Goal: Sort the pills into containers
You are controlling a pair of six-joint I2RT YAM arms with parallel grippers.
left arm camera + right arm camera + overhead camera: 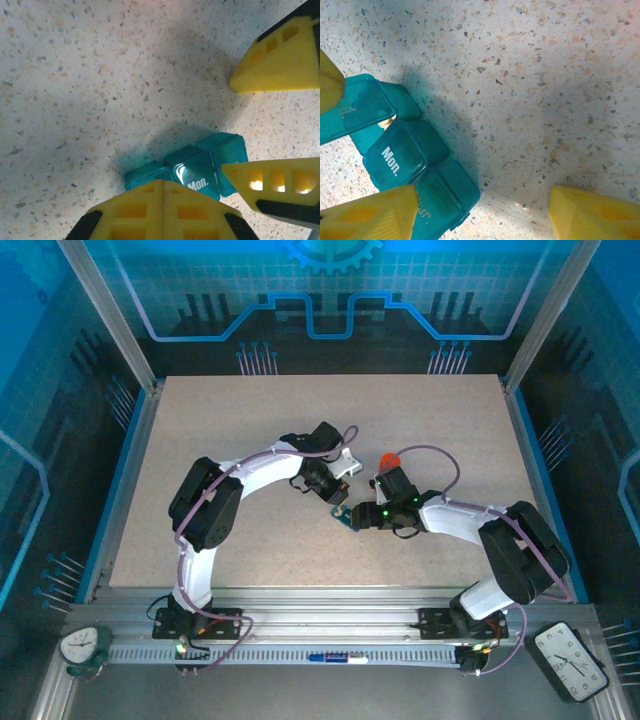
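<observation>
speckled beige tabletop [250, 420], near whose middle the dark-teal pill box [200, 167] is laid flat, a lid marked "mon." facing up, just ahead of the left gripper [162, 192], whose fingers are pressed together, and beside one finger of the right gripper [482, 197], whose fingers are held apart.

White arms [262, 472], lilac cables [430, 448] — yellow fingers [135, 210] (pocketed)

left gripper [162, 186], right gripper [358, 516] crowding pill box [197, 167]; tabletop [250, 420] beyond open
</observation>
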